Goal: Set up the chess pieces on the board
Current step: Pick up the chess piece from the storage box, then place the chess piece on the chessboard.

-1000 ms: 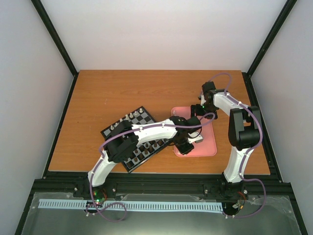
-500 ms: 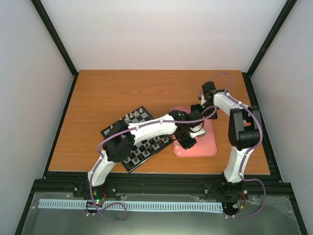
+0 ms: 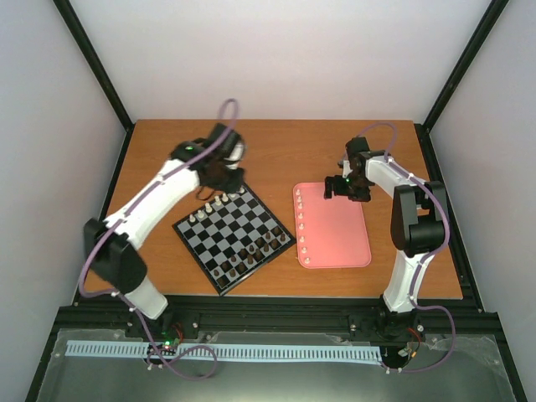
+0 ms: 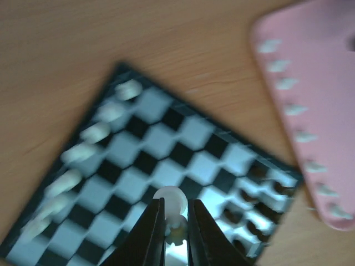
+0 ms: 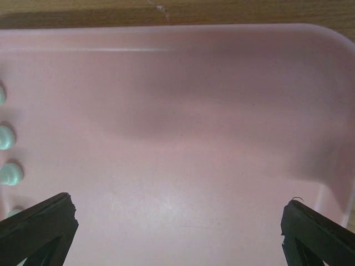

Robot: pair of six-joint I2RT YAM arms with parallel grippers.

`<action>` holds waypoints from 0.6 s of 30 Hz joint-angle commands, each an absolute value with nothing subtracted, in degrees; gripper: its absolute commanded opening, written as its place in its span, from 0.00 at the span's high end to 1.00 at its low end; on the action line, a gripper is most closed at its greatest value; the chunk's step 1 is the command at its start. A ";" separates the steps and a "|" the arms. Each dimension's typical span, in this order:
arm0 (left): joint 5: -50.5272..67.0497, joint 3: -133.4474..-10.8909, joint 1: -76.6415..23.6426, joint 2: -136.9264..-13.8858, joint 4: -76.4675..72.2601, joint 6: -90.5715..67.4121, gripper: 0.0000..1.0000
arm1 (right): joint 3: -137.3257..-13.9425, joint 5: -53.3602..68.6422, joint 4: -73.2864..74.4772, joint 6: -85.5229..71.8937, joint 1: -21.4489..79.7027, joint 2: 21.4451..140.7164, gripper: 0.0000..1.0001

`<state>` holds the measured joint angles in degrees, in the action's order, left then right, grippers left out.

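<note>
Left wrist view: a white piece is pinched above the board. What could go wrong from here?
The white piece sits at the very tips of the left gripper, so it may twist or drop on release. The row of white pieces along the board edge is tight; the descending gripper could topple a neighbour.

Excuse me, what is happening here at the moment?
The left tool grips a white piece above the board, where other white pieces line the far edge and dark pieces the near one. The right tool hangs open over the pink tray; a row of white pieces lies along its board-side edge.
</note>
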<state>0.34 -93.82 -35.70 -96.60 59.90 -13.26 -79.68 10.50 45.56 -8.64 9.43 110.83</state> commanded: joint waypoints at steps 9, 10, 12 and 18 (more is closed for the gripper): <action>-7.17 -66.85 -15.25 -75.51 66.43 -28.21 0.98 | -80.14 13.96 44.74 -9.06 12.12 113.35 0.00; -6.83 -65.01 -13.91 -74.71 65.50 -28.93 0.98 | -80.19 14.05 44.74 -9.05 12.31 113.45 0.00; -6.63 -61.90 -11.40 -73.30 63.59 -30.14 0.97 | -80.52 14.15 44.81 -8.92 12.56 113.73 0.00; -5.76 -56.49 -6.34 -74.99 57.11 -29.48 0.97 | -81.37 13.97 45.58 -8.53 12.76 114.28 0.00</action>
<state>-6.20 -57.98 -8.43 -74.11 63.13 -27.94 -79.92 13.78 45.39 -8.64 12.51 112.99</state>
